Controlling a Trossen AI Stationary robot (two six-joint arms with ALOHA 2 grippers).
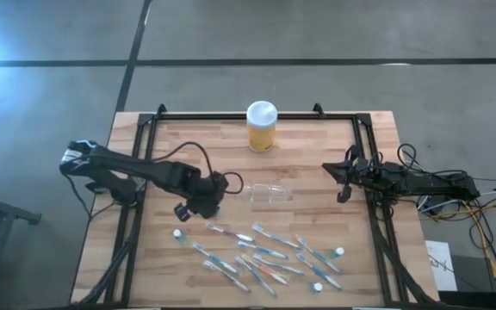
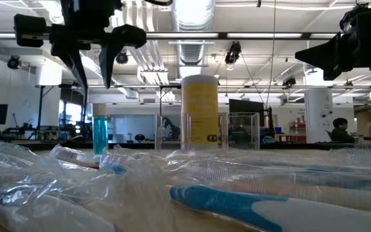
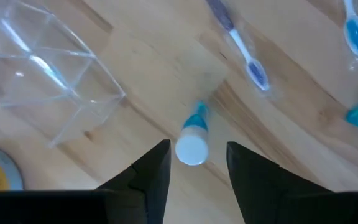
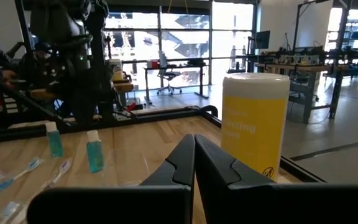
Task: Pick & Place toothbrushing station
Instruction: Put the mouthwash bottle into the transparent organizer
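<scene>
The see-through holder seems to lie on its side at the table's middle; it also shows in the left wrist view. Several toothbrushes lie scattered near the front edge. A small blue tube with a white cap stands upright on the wood. My left gripper is open and hangs above this tube, a finger on either side and clear of it. My right gripper is shut and empty at the table's right side.
A tall yellow jar with a white lid stands at the far middle. Two more white-capped tubes stand among the toothbrushes at the front right. A black frame runs along the table's edges.
</scene>
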